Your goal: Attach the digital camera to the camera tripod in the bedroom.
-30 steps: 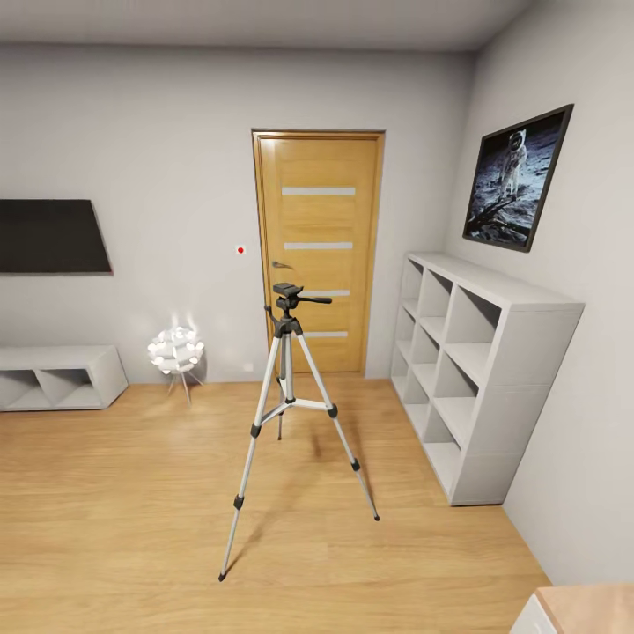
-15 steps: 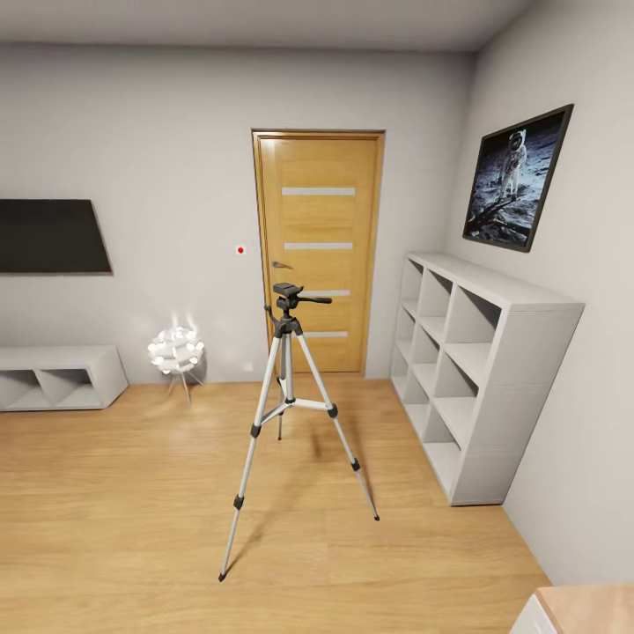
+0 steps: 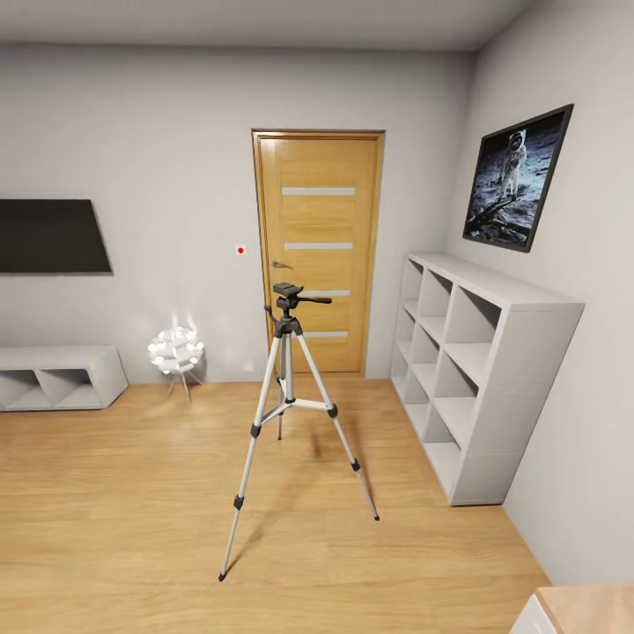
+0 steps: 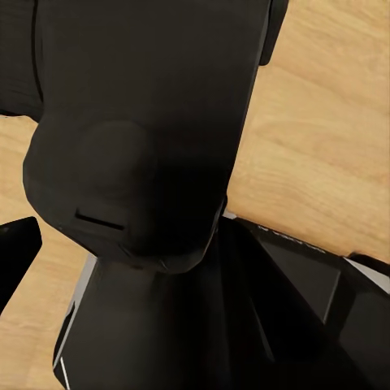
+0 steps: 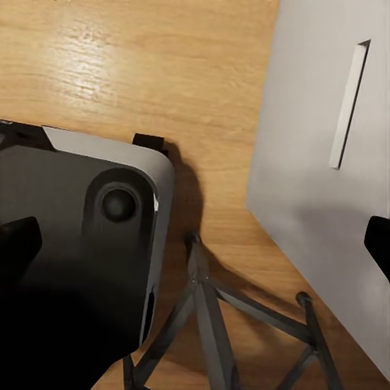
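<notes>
Change: nothing has shifted between the earlier head views and this one; tripod, door and shelves sit in the same places, so the robot appears to be standing still.
Tripod: the camera tripod (image 3: pixel 286 396) stands upright on the wood floor (image 3: pixel 123 519), mid-room, ahead of the robot, in front of the oak door (image 3: pixel 319 251). Its long axis is vertical; the black head (image 3: pixel 287 291) carries a side handle pointing right.
Camera: the digital camera cannot be made out in any view (a small red dot (image 3: pixel 239 250) shows on the far wall left of the door, but what it belongs to is unclear).
Surroundings: white cubby shelves (image 3: pixel 480 370) along the right wall, a framed moon picture (image 3: pixel 518 180) above them, a black TV (image 3: pixel 48 236) at far left over a low white unit (image 3: pixel 57 377), and a white spiky-ball lamp (image 3: pixel 176 350) beside that.
Jaws: both wrist views look down at dark robot body and floor; dark tips sit at the picture edges, but whether either pair is released or clenched I cannot tell.
Key relation: the tripod head lies ahead and well apart from the robot, roughly on its centre line, so neither arm looks clearly nearer.
Judgement: the camera likely needs finding first, before any approach to the tripod head.
</notes>
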`<state>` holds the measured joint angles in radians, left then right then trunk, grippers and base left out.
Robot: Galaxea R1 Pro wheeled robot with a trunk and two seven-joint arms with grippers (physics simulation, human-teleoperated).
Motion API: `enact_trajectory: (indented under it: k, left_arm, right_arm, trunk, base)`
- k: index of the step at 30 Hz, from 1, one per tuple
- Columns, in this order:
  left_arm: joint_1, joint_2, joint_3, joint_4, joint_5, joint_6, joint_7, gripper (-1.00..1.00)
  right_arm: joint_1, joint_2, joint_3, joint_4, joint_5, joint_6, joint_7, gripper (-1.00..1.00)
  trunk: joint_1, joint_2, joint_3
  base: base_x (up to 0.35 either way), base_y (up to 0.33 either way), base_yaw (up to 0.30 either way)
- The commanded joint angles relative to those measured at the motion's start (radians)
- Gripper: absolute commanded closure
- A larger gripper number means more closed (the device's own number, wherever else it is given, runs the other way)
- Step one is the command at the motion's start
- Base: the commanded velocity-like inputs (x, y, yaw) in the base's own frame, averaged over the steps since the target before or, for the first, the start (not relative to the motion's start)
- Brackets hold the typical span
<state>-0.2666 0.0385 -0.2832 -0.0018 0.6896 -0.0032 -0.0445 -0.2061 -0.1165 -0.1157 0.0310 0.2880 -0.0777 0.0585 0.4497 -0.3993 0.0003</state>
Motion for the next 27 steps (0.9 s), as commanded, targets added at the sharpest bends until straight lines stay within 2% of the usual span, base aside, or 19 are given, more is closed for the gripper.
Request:
enact_trajectory:
  k: [1, 9, 27]
  left_arm:
    - [0.0, 0.0, -0.008, 0.0, 0.011, -0.001, 0.001, 1.0]
    - [0.0, 0.0, -0.005, 0.0, 0.016, 0.001, 0.007, 1.0]
    - [0.0, 0.0, -0.005, 0.0, 0.01, 0.012, 0.008, 1.0]
  right_arm:
    - [-0.001, 0.0, -0.009, 0.003, 0.008, -0.005, 0.002, -1.0]
    - [-0.001, 0.001, -0.015, 0.003, 0.006, 0.0, 0.0, -1.0]
    - [-0.001, 0.001, -0.016, 0.003, 0.008, 0.003, 0.001, -1.0]
  trunk:
    - [0.0, -0.001, 0.0]
    - [0.0, -0.001, 0.0]
    - [0.0, -0.001, 0.0]
  base:
    - [0.0, 0.0, 0.0]
    - [0.077, 0.04, 0.0]
    - [0.296, 0.13, 0.0]
